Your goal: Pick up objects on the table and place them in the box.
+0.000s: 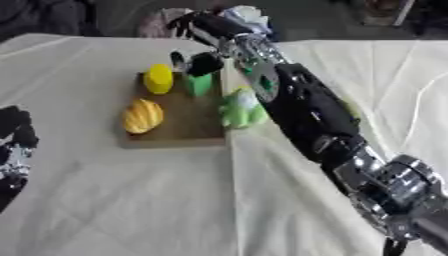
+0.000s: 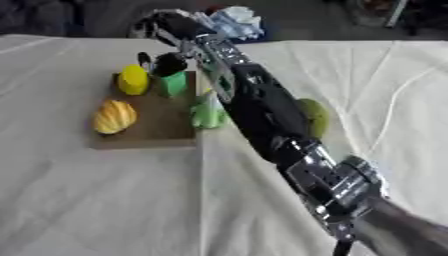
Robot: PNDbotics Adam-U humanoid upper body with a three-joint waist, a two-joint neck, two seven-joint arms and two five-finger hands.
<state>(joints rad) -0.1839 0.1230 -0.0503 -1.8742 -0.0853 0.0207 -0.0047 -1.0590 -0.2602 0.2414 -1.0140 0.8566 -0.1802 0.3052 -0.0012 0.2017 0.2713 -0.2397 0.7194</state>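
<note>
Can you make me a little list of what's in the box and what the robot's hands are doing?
box: brown box on the white cloth
inside: yellow thing, orange ridged thing, green block
outside: light green thing, at the box's right edge; olive green thing, right of the arm
right hand: over the green block; grip unclear
left hand: at the left edge

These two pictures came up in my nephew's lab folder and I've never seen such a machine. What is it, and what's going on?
Both pictures come from a two-eyed camera in a robot's head, looking down at a cloth-covered table. The long black and silver arm is the robot's right one. Its robot hand reaches over a shallow brown box and is closed on a dark green block. Already in the box are a yellow piece and an orange ridged piece; a light green piece is outside, on the right. The left robot hand waits at the left edge.
</note>
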